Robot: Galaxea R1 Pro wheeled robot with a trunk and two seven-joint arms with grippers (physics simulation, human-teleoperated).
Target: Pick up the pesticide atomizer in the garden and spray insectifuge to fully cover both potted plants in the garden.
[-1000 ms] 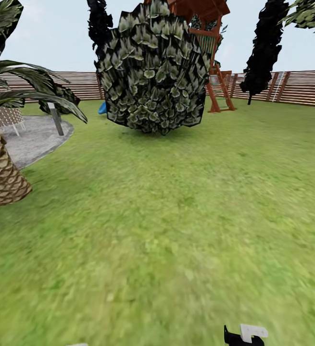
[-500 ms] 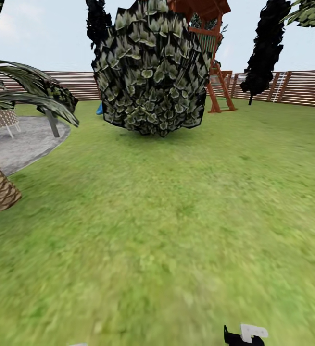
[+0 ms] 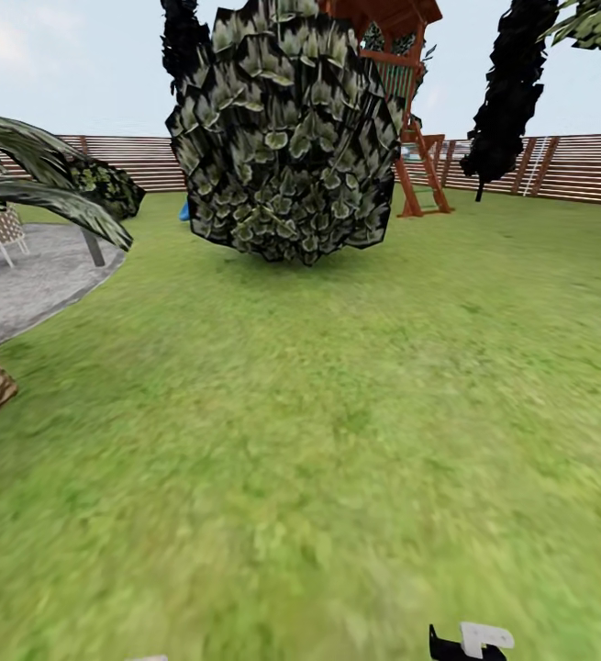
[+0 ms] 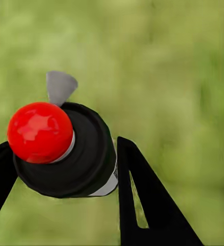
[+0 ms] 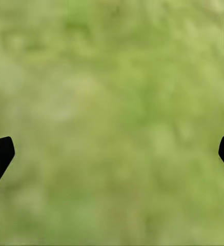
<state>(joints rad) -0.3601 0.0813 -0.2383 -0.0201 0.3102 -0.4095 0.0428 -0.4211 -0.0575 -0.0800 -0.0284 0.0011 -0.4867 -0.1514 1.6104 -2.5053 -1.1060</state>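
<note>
Left gripper (image 4: 65, 154) clamps the pesticide atomizer (image 4: 65, 154) (seemingly) above lawn (image 3: 337, 413)

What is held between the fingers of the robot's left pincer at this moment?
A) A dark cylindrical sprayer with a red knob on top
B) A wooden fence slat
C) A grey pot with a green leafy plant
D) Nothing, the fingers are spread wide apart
A: in the left wrist view the left pincer is closed on the pesticide atomizer, a dark round body with a red knob and a grey nozzle, above blurred green lawn.
</note>
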